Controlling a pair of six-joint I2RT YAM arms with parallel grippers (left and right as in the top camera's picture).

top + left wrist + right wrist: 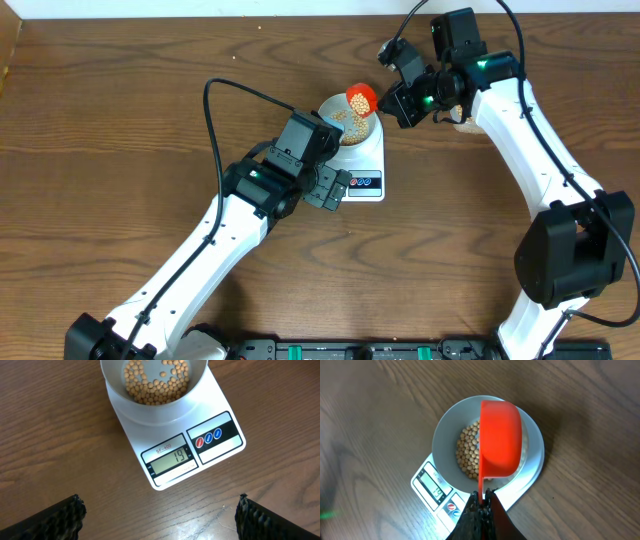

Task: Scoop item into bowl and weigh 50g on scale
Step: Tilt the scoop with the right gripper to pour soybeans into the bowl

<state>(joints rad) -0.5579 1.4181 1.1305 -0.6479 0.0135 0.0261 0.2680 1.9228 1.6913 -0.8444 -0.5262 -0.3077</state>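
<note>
Shows the right pincer (481, 495) shut tight on the thin handle of a red scoop (500, 435). Carries the scoop's cup just ahead of the fingertips, tilted above the bowl (445, 430), its smooth outer side turned toward the wrist camera. Finds the beans (467, 457) under and beside the cup, lying loosely in the bowl's bottom (from overhead, a cluster more sits in the cup itself). Places the white scale (431, 485) beneath the bowl, its display corner poking out close beside the pincer's tips.

Shows the left pincer (160, 515) spread wide and holding nothing, with wooden table (60, 435) showing between its fingers. Meets the scale's display (170, 457) first ahead of that pincer, reading 19, with one red and two blue buttons (209, 438) beside it. Ends farther ahead at the bowl of beans, resting on the scale's platform.
</note>
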